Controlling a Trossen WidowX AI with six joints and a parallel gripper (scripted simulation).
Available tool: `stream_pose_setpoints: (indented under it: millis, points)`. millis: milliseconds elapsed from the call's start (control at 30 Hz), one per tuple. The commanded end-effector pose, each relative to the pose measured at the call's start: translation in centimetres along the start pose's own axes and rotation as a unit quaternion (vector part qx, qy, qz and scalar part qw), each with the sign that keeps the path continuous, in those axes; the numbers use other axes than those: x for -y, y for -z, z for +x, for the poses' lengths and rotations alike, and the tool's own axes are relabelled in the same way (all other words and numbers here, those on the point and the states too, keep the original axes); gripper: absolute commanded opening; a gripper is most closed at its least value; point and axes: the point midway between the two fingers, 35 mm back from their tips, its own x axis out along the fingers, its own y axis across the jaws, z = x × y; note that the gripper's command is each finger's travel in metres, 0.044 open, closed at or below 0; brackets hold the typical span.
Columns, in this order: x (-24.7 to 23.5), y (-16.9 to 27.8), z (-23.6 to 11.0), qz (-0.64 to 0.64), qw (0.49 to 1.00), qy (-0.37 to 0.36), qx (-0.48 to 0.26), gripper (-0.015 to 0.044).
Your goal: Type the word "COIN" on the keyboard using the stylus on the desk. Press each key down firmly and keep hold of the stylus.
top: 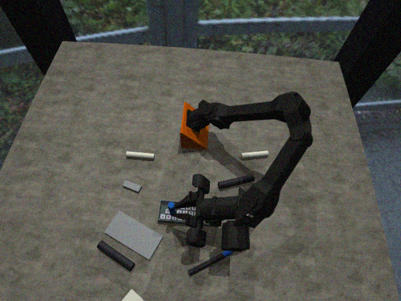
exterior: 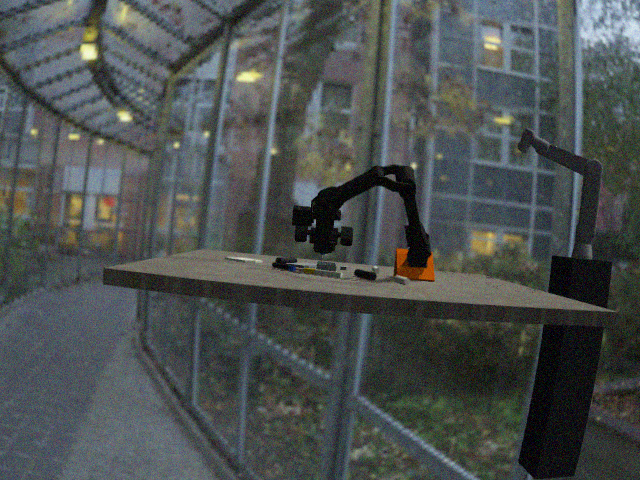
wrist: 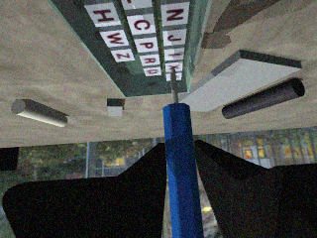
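Note:
The small green keyboard [top: 163, 216] [wrist: 144, 87] with white letter keys lies on the desk under my wrist. My gripper [top: 177, 205] [exterior: 322, 249] [wrist: 179, 148] is shut on the blue stylus [top: 170, 205] [wrist: 180, 169] and holds it upright. In the wrist view the stylus's thin grey tip [wrist: 173, 81] points at the last keys of the right-hand key column, near the keyboard's end. I cannot tell whether the tip touches a key. The keys C, P, N and J show in the wrist view.
A second dark pen with a blue end [top: 210, 261] lies in front of the arm. A grey plate [top: 133, 234] [wrist: 233, 79], dark cylinders [top: 115, 255] [top: 235, 181] [wrist: 263, 98], white cylinders [top: 140, 155] [top: 254, 154], a small grey block [top: 131, 185] [wrist: 115, 106] and an orange wedge [top: 191, 137] [exterior: 413, 271] surround the keyboard.

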Motion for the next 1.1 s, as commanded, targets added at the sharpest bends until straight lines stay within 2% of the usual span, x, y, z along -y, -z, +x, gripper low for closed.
stream_pose_setpoints:
  millis: [0, 267, 367, 467, 700, 1067]
  points:
    - [0.1, 2.0, -1.2, 0.003, 1.000, 0.004, -0.003, 0.0081]
    - [0.1, 1.8, -1.1, 0.004, 1.000, 0.004, -0.002, 0.0084]
    - [0.1, 1.8, -1.1, 0.004, 1.000, 0.004, -0.002, 0.0064]
    - [0.1, 1.6, -1.7, 0.004, 1.000, 0.004, -0.002, 0.0000]
    - [0.0, 0.5, -4.4, 0.003, 1.000, 0.004, -0.003, 0.0000]
    - [-0.1, -1.3, -3.3, 0.003, 1.000, 0.004, -0.002, 0.0000]
